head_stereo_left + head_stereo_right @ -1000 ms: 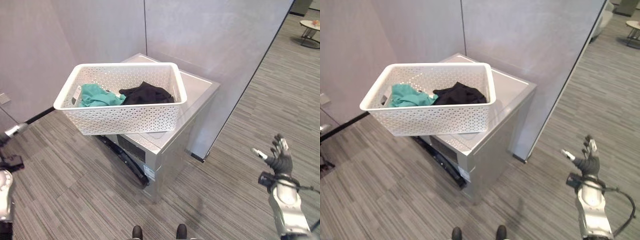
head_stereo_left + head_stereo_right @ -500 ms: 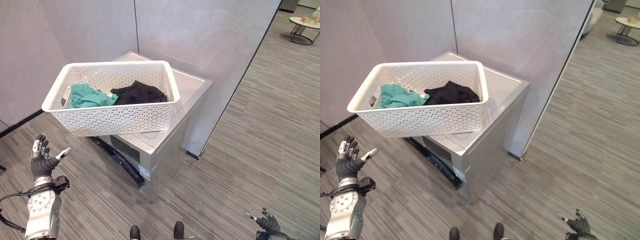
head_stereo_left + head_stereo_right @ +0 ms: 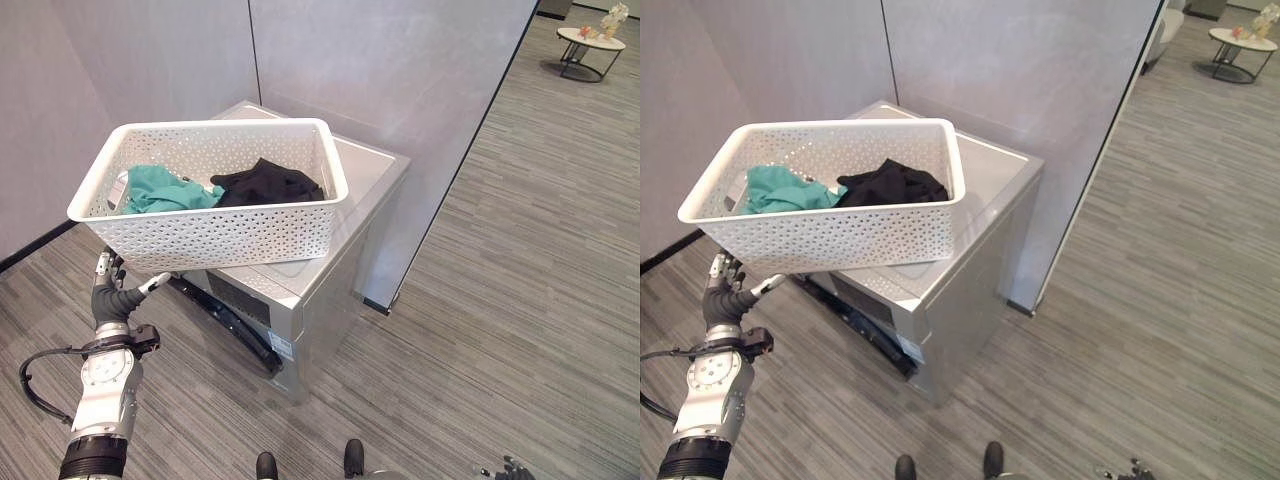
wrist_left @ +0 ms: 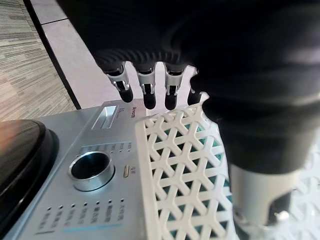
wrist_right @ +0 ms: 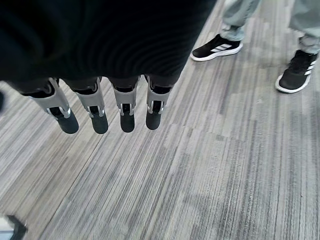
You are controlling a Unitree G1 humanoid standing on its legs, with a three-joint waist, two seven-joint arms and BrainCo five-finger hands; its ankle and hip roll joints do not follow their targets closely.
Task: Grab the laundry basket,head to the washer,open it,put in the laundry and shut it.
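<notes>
Basket point(image 3: 215, 195): white, perforated, sitting on top of the washer point(image 3: 345, 215), holding a teal cloth point(image 3: 155, 190) and a black cloth point(image 3: 265, 182).

Left eye view. The basket's long axis runs across the view, and its left end overhangs the washer's edge. The left hand point(image 3: 112, 295) is raised just below and in front of that overhanging end, fingers straight and spread, thumb out toward the basket wall, holding nothing. The basket lies up and slightly right of the hand. This hand is by far the nearer; the right hand point(image 3: 510, 468) sits at the lower right edge, well apart from the basket.

Right eye view. Same layout. The left hand is under the basket's near left corner; contact cannot be confirmed.

Left wrist view. The fingers point(image 4: 146, 95) are extended, tips above the basket's lattice wall, not curled round the rim. The washer's control panel shows beside it with a dial point(image 4: 90, 167), and rows of small print too small to read; no brand noted.

Right wrist view. The right hand's fingers point(image 5: 125, 112) hang straight and slightly parted over grey plank floor point(image 5: 165, 190), empty. A person's shoes point(image 5: 217, 46) stand beyond.

Judgement: the grab is not yet made; the left hand must close on the near end, the right must come across.
</notes>
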